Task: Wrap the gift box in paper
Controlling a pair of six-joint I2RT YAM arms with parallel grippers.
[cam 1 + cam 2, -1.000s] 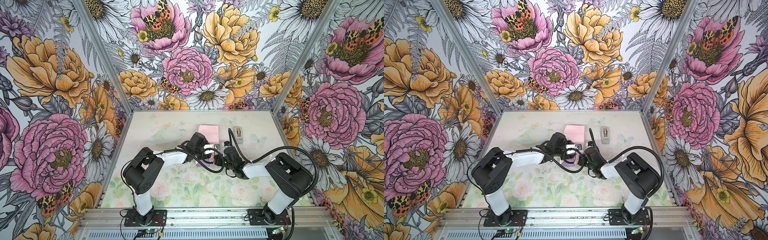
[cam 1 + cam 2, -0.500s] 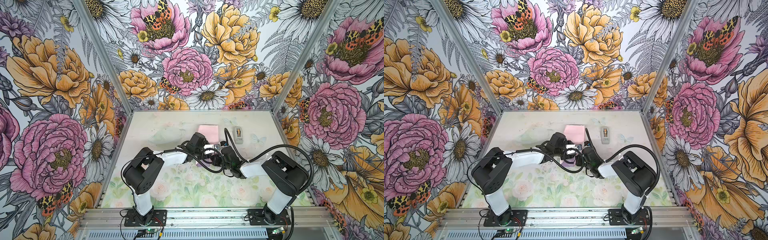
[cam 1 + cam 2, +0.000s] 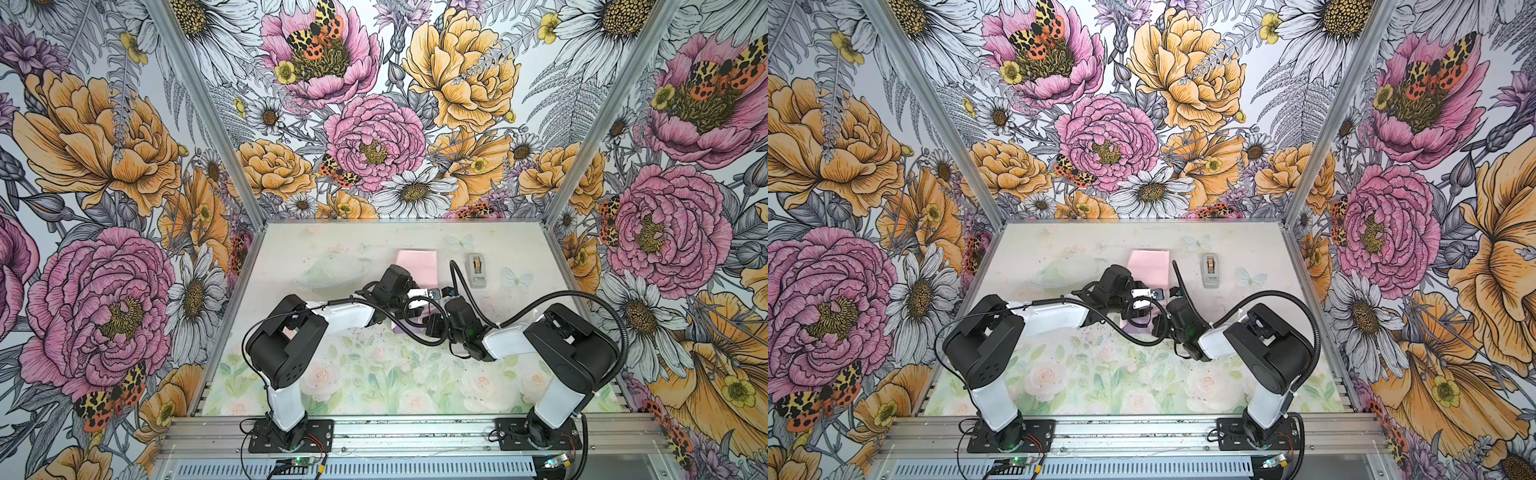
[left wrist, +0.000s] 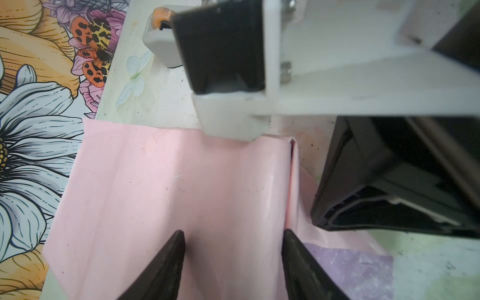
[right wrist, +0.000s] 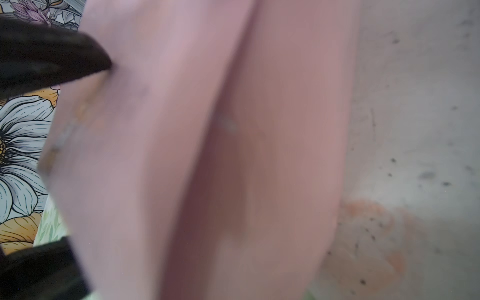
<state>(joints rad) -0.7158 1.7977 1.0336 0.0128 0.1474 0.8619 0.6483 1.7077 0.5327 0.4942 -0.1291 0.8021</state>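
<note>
Pink-faced, creased thin paper sheet (image 3: 417,266) lies folded on the pale floral table (image 3: 332,245), just beyond centre, its lilac side showing at one corner; the gift box cannot be seen; left tool (image 4: 233,232) stands half open, black fingertips (image 4: 171,259) apart over a raised hump in the sheet; right tool (image 3: 434,324) is closed just beside it, whether on paper I cannot tell; small grey tape dispenser (image 3: 477,270) stands near

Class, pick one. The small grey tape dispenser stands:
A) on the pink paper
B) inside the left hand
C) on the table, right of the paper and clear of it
C: in a top view the tape dispenser stands on the table, right of the paper, apart.
</note>
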